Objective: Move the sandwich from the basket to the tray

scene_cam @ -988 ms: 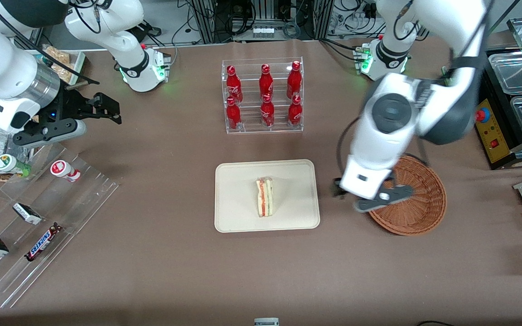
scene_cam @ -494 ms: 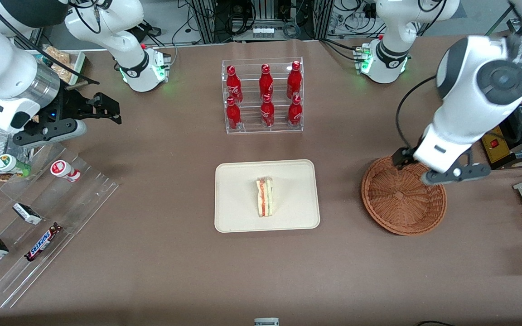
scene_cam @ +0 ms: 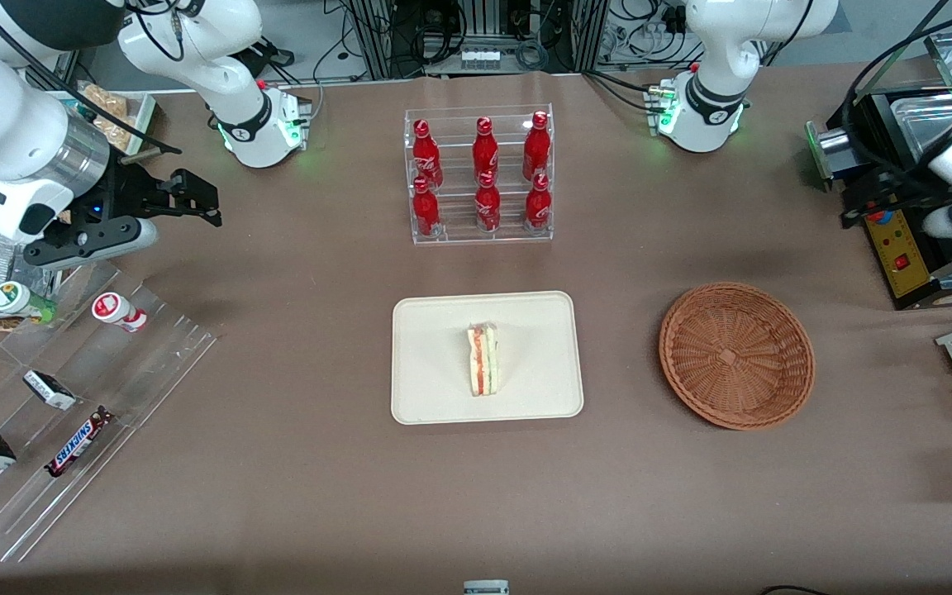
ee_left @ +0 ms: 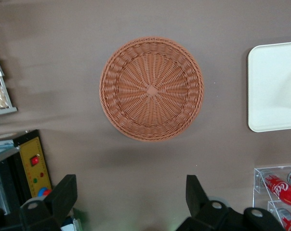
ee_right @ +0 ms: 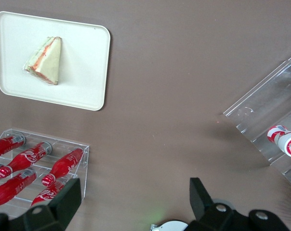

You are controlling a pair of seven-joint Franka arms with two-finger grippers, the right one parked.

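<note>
Resting on the flat cream-beige rectangular tray (scene_cam: 443, 388), the small triangular cream-bread sandwich (scene_cam: 483, 359) lies apart from the round reddish-brown wicker basket (scene_cam: 736, 355). High above the brown worktop (scene_cam: 319, 496) beside the basket, the gripper (ee_left: 131, 195) hangs with fingers spread, grasping nothing.

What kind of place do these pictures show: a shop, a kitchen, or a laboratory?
Probably a robotics laboratory arranged like a small snack shop. Red bottles stand in a clear rack, snack bars lie on acrylic shelves, and cables run along the table edge. The gripper is open, high above the empty basket.
</note>
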